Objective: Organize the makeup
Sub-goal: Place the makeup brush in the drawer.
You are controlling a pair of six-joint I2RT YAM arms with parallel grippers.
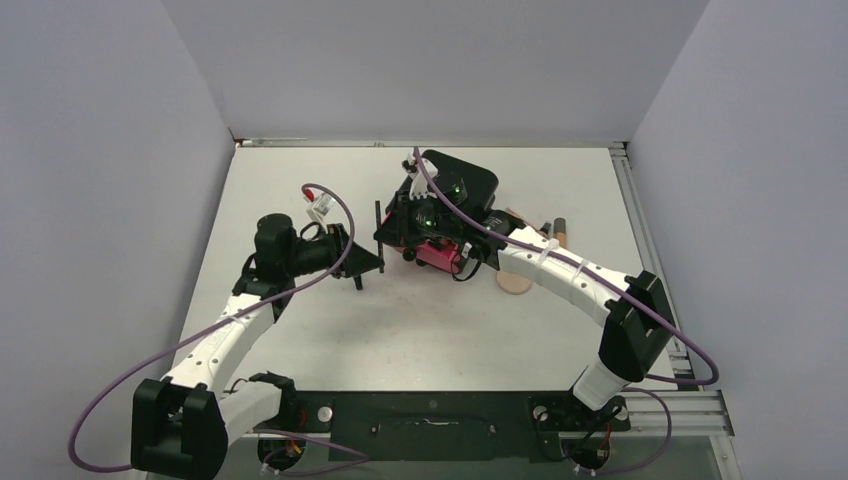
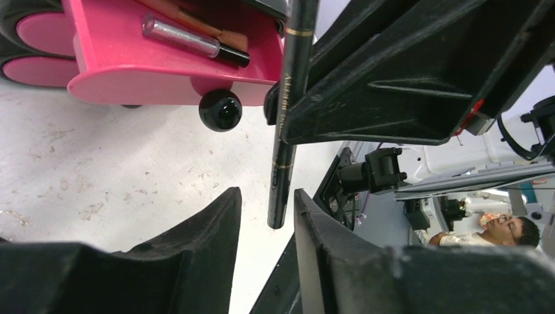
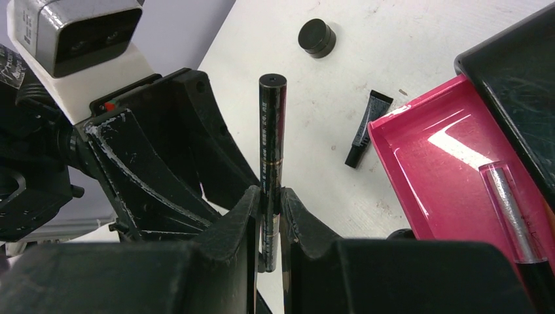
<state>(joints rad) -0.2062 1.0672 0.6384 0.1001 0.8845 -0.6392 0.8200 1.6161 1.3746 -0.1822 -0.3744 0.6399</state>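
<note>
We see the right gripper (image 3: 269, 209) clamped shut on the middle of a thin black pencil (image 3: 271, 150) with gold bands, so that the barrel stands out on both sides of its fingertips. The left gripper (image 2: 268, 212) faces it with its jaws parted. The pencil's end sits in the gap, close to one finger and clear of the other. We judge this to be a hand-over between the arms, probably to turn the pencil for stowing.

The pencil hangs over the white table (image 2: 98, 170), just beside the open pink plastic drawer (image 2: 131, 72) with its black ball knob (image 2: 220, 109). A clear glitter-filled tube (image 2: 180, 36) with a black cap already lies in that drawer. A small black round jar (image 3: 317, 36) and a short dark squeeze tube (image 3: 366, 127) lie out on the table, not yet put away.

Gold lettering runs along the pencil's barrel, too small for us to read, and we can make out no brand anywhere.
</note>
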